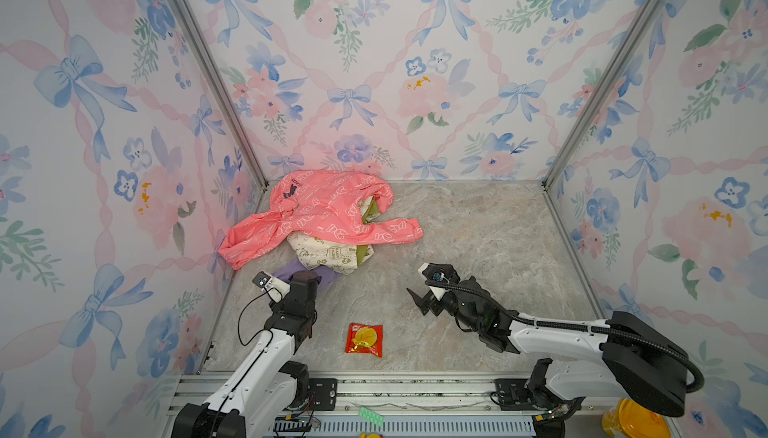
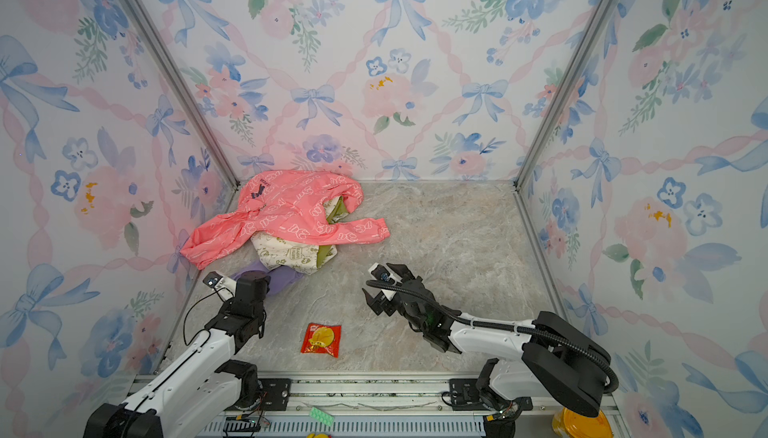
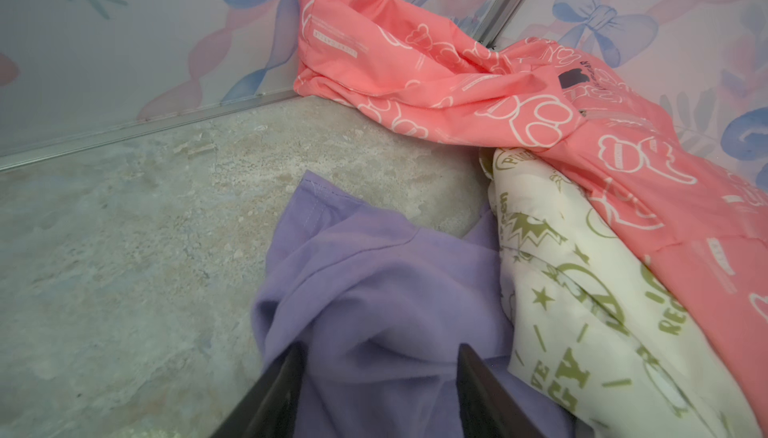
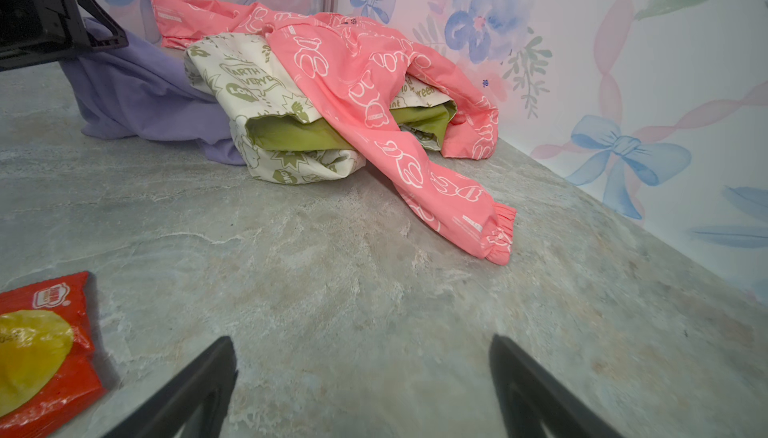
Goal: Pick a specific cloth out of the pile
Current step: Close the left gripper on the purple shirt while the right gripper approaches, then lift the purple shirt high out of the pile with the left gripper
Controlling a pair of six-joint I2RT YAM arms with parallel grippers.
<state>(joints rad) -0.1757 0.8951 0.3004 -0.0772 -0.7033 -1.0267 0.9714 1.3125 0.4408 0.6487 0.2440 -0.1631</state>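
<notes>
Lying crumpled against pile (image 1: pixel 328 215): lavender cloth (image 3: pixel 374 282), soft, stitched hem.

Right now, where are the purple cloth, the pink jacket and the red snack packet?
purple cloth (image 3: pixel 374 290): left wrist view, on its bunched middle fold.
pink jacket (image 1: pixel 328 207): in a top view, on the middle of its body.
red snack packet (image 1: pixel 364 338): in a top view, on its yellow centre.

Your left arm (image 1: pixel 257 357) and right arm (image 1: pixel 557 338) wear white shells between black joints. A thin black cable (image 1: pixel 243 311) loops beside the left; a ribbed black conduit (image 1: pixel 573 324) runs along the right. White camera housings (image 1: pixel 275 287) cap both wrists; fingers (image 3: pixel 270 394) are black wedges.
</notes>
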